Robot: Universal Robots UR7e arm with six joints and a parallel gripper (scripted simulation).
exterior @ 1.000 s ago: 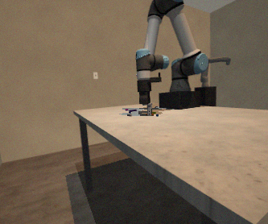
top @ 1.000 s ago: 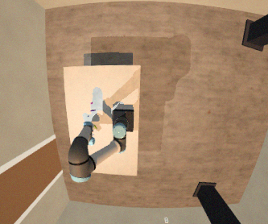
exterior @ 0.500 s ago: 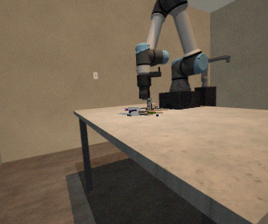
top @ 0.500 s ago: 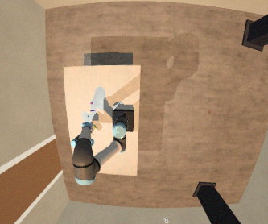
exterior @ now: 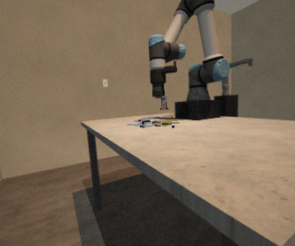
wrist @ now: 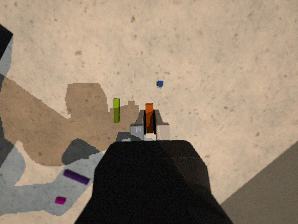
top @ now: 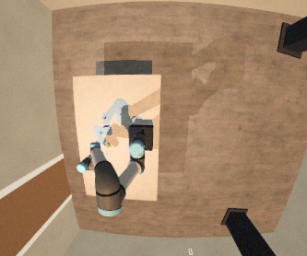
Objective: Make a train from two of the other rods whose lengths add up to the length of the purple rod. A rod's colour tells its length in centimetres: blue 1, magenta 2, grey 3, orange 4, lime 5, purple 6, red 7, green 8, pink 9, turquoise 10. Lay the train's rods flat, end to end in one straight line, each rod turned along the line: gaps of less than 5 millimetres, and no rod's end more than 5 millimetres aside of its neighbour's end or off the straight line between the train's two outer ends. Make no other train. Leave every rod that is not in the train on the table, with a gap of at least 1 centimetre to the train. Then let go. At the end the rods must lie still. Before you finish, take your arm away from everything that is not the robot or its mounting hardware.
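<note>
In the wrist view my gripper is shut on the orange rod and holds it lifted above the table. The lime rod lies flat just left of it. The small blue rod lies beyond, to the upper right. The purple rod and the magenta rod lie at the lower left. In the exterior view the gripper hangs above the cluster of rods on the table. In the overhead view the gripper is small and the rods are hard to tell apart.
The arm's dark base block stands behind the rods. The table's near edge runs left of the rod cluster. The arm's shadow covers the left part of the wrist view.
</note>
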